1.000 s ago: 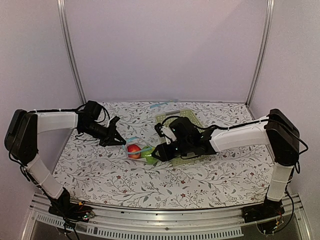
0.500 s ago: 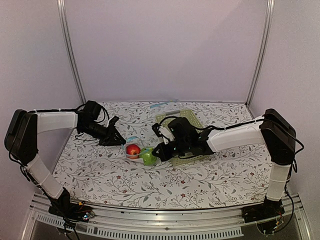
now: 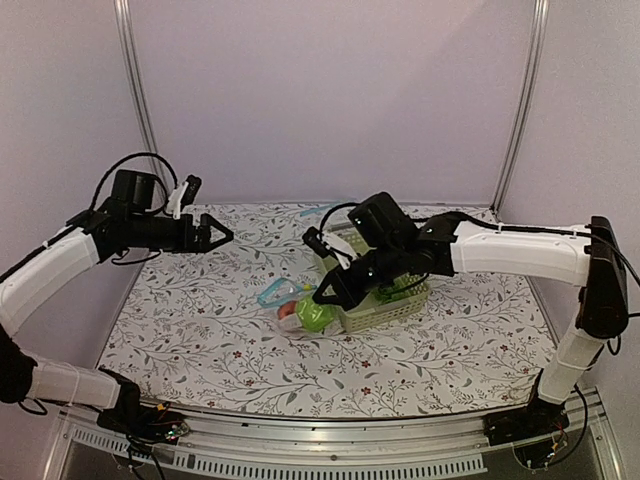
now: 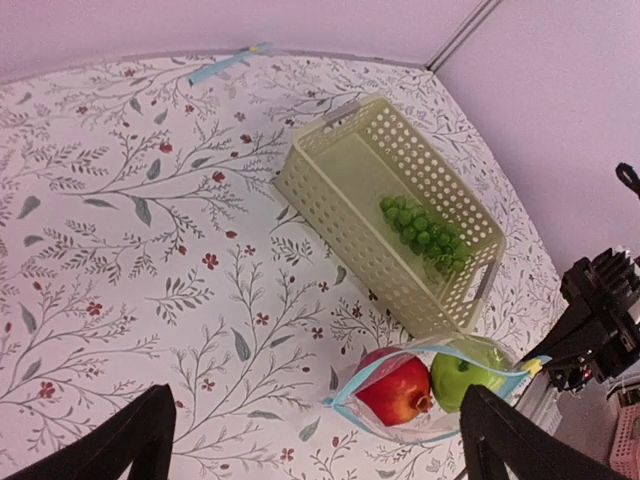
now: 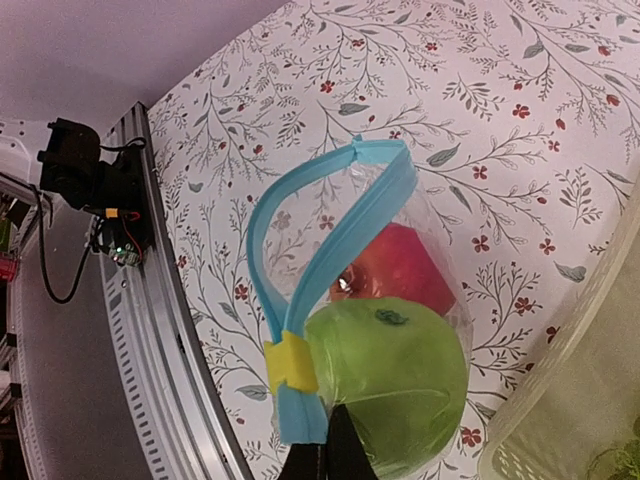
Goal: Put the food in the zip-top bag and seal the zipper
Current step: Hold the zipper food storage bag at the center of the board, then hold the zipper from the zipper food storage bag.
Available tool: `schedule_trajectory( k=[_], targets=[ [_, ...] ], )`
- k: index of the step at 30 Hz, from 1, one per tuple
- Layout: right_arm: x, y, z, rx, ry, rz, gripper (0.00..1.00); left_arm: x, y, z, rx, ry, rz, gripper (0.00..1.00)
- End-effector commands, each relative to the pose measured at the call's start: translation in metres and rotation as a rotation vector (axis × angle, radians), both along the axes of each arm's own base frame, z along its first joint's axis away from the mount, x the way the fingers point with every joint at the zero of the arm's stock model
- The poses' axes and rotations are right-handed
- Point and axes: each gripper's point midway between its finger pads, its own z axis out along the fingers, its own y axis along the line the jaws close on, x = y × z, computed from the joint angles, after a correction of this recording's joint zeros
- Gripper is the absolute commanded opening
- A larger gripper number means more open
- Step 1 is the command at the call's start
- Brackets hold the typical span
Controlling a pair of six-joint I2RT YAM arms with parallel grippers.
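Two fruits are seen inside the bag: a green apple right under the right hand's fingertips and a red pomegranate touching it, beyond. That hand is pressed together, and the bag's edge is pinched in it just beside the yellow tab at the zipper's end. The zipper is seen gaping in a loop. The left hand is spread wide and raised above the desk, well apart from the bag, with nothing gripped. A basket with grapes is set just beside the right hand.
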Motion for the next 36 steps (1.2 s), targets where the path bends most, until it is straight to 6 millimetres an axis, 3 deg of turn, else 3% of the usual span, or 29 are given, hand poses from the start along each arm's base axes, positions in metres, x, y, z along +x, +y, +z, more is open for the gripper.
schedule_trajectory(
  k=[1,9,15,22,36],
  targets=[
    [-0.043,-0.030,0.009,-0.098,0.096,0.172,0.00,-0.023,-0.024,0.042,0.046,-0.246,-0.174,1.00],
    [-0.073,-0.044,0.040,-0.089,0.157,0.286,0.00,-0.118,-0.127,0.071,-0.094,-0.410,-0.606,0.95],
    [-0.079,-0.046,0.057,-0.058,0.165,0.290,0.00,-0.152,-0.166,0.069,-0.147,-0.426,-0.699,0.80],
    [-0.082,-0.046,0.078,-0.010,0.147,0.302,0.00,-0.163,-0.182,0.053,-0.155,-0.429,-0.719,0.50],
    [-0.088,-0.044,0.084,0.012,0.165,0.327,0.00,-0.160,-0.207,0.035,-0.110,-0.415,-0.740,0.43]
  ],
)
